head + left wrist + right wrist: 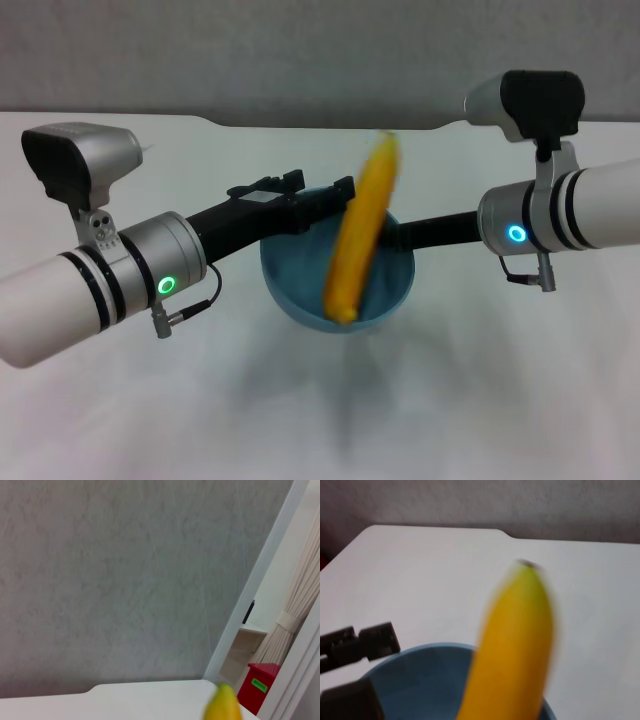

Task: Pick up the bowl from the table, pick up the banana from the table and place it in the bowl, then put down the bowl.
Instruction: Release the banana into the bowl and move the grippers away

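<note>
The light-blue bowl [300,290] hangs a little above the white table [480,400]. My left gripper [325,200] is opening at the bowl's far-left rim; it also shows in the right wrist view [360,670] at the bowl's [420,680] edge. The yellow banana [358,235] stands steeply tilted with its lower end inside the bowl and is blurred by motion. It stands large in the right wrist view [515,645], and its tip shows in the left wrist view [222,707]. My right gripper [400,235] holds the bowl's right rim, its tip hidden by the banana.
The table's far edge has a shallow notch [300,125] against a grey wall. A red box [260,685] and a curtain stand beyond the table's end in the left wrist view.
</note>
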`<state>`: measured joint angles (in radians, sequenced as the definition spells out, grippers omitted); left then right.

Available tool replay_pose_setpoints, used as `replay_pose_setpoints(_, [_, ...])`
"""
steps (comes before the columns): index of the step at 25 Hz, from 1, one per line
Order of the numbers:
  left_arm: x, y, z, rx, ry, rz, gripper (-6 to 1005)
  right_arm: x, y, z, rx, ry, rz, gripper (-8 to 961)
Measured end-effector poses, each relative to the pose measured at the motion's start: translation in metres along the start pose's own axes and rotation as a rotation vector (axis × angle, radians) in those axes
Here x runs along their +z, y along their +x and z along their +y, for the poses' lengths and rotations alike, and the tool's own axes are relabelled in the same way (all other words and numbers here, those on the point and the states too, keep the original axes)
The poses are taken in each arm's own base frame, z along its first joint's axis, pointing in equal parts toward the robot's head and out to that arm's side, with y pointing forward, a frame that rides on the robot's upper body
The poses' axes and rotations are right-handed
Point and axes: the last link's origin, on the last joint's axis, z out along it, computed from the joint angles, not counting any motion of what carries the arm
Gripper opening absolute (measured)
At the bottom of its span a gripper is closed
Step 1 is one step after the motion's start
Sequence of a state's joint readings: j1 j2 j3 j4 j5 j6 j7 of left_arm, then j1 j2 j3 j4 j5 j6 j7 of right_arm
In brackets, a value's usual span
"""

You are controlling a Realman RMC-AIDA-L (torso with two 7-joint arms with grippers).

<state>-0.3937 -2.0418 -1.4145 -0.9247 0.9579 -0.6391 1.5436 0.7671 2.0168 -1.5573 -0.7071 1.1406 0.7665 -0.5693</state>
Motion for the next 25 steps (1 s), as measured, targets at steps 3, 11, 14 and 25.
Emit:
replay_pose_setpoints(3, [-0.002,0.002,-0.003,0.000,0.008,0.008,747,0.000,0.004,-0.002,0.008,0.000,0.008,43])
replay_pose_setpoints(11, [-0.023,0.028,-0.032,-0.008,0.076,0.081,914,-0.002,0.016,-0.009,0.030,0.003,0.044,43])
replay_pose_setpoints(14, [-0.032,0.033,-0.043,0.007,0.112,0.092,914,-0.003,0.018,-0.010,0.031,0.002,0.050,44])
replay_pose_setpoints(25, [-0.059,0.021,-0.085,0.199,0.365,0.066,912,-0.011,0.005,-0.012,0.012,-0.015,0.126,44])
